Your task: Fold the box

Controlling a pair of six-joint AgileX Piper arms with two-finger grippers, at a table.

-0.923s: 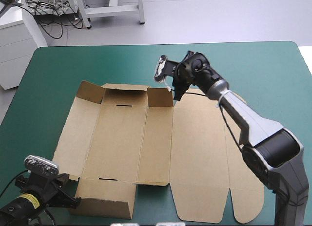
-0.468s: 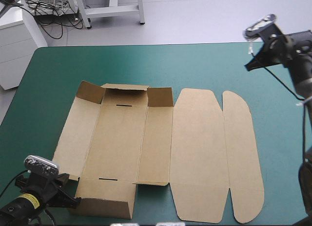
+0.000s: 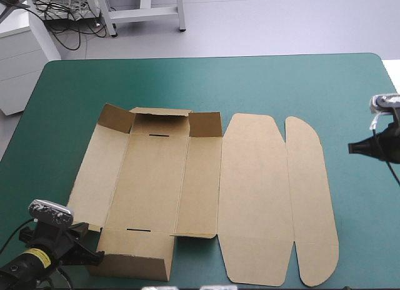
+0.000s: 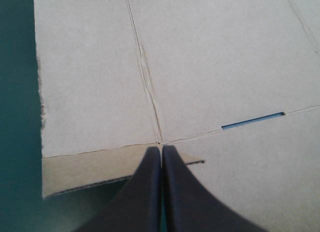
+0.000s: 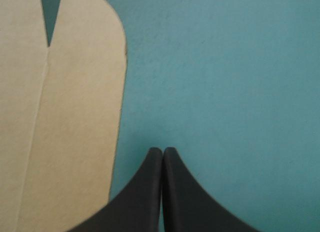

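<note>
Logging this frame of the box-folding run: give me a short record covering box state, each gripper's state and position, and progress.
box: brown, partly folded, on the teal-green table
raised parts: far wall and near wall
flat parts: lid panels and rounded flap
left gripper: shut, at the box's near-left corner
right gripper: shut, holding nothing, over bare cover beside the rounded flap
progress: early; lid not yet folded

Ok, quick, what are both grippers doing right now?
Left gripper: closed, tips at the box's near corner, nothing visibly held.
Right gripper: closed, empty, over the cover beside the box.
</note>
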